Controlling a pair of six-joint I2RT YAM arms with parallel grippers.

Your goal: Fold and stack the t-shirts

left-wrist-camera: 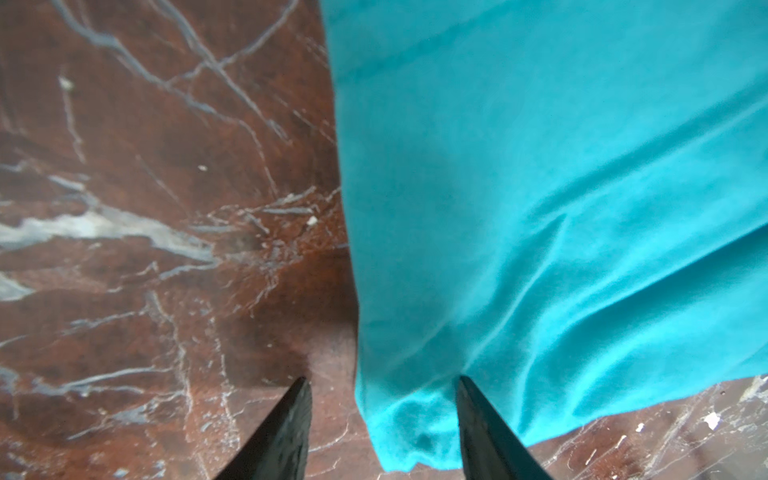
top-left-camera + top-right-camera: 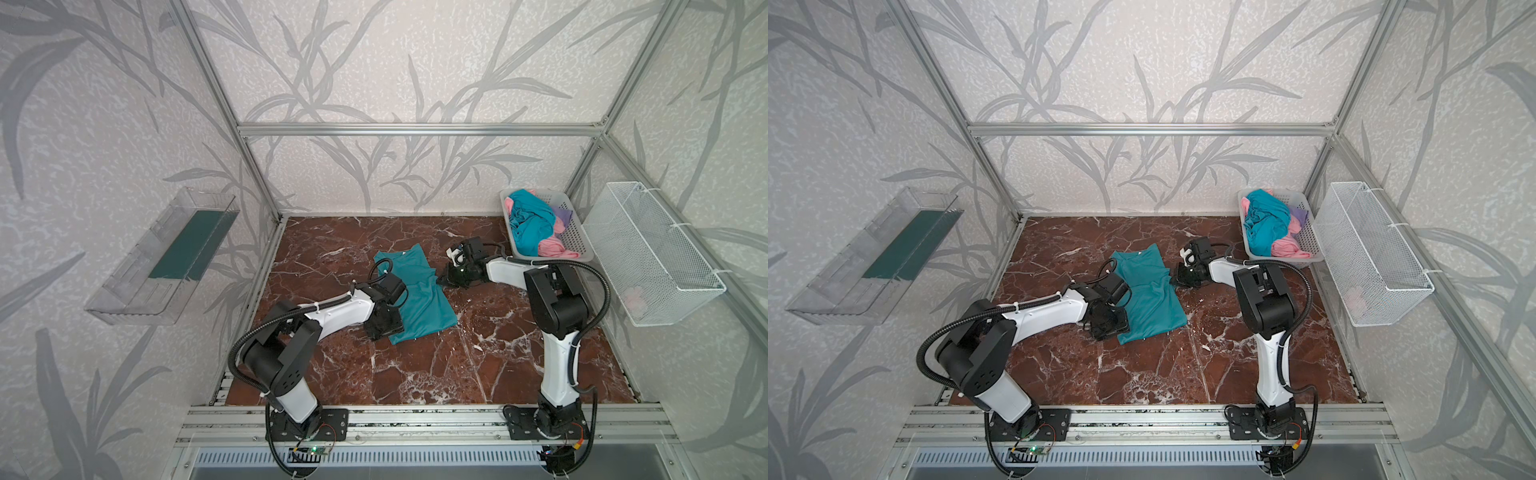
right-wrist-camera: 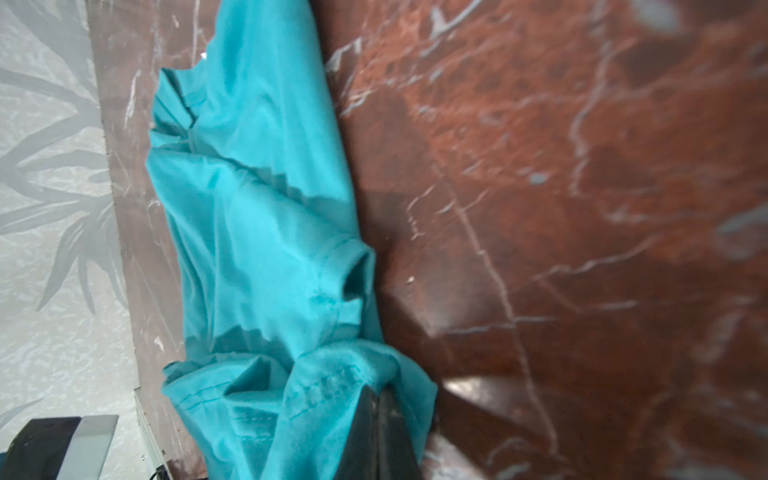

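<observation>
R jaws are pinched shut on a fold of the tee (image 3: 249,208); cloth bunches over the tips of the R gripper (image 3: 380,390). L jaws stand part open, holding nothing. The L gripper (image 1: 383,380) straddles the tee's corner, one finger (image 1: 286,428) over bare table (image 1: 124,208), the other over cloth. Can't tell if the tips touch down.

Wrist cams give close-ups only. R wrist shows hem stitching and a crumpled sleeve opening next to the grip. L wrist shows smooth cloth w/ a few creases and its straight edge on the marble.

Both top views show the whole layout. The tee (image 2: 419,299) lies mid-table as a long narrow strip, running diagonally from far centre toward near R. Only they show the basket (image 2: 577,232) in the far R corner, w/ a pile (image 2: 532,224) of teal, pink and lilac tees in it, well apart from the tee.

L arm reaches from its near-L base, forearm low and about level, wrist bent down at the tee's near-L edge. R arm rises upright from its near-R base, elbow high near the basket, forearm sloping down and leftward. Its gripper sits low at the tee's R edge, approx mid-length.
</observation>
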